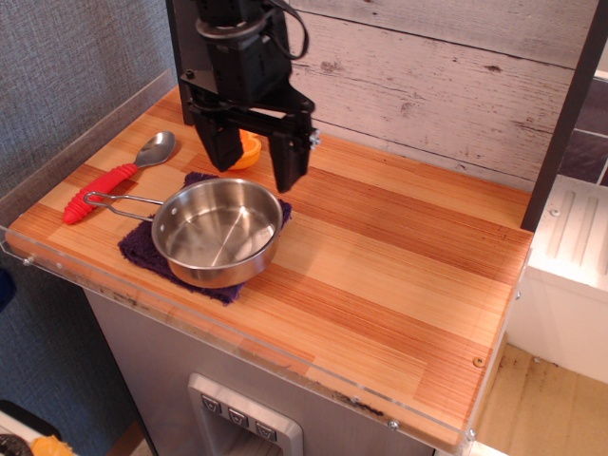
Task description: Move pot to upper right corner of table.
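Closest to the camera is the bench (380, 275), light and reddish-brown plank strips with a clear acrylic edge on a grey cabinet. Most of its right half is bare wood.

On the left part of the bench sits the pot (218, 231), small, shallow and shiny steel, upright, resting on a purple cloth (142, 249) that sticks out from under it mostly toward 8 o'clock. Its thin wire handle (119, 200) points off to about 9 o'clock, ending just beside the red-handled spoon (114, 180). That spoon lies flat at roughly 10 o'clock from the pot, bowl end pointing up and away, red grip end nearest the left edge.

Going further back, the gripper (255, 160) hangs at about 12 o'clock from the pot, just beyond its far rim. The two black fingers (290, 161) are spread wide with nothing between them, tips pointing down. The right finger's tip shows just beyond and to the right of the pot's far rim in this view. The left one sits a bit further back.

Peeking out between the fingers is an orange round toy (249, 150), mostly hidden by the gripper body.

At the very back is a whitewashed plank wall (427, 85), and a grey fabric panel (66, 76) runs along the left side.
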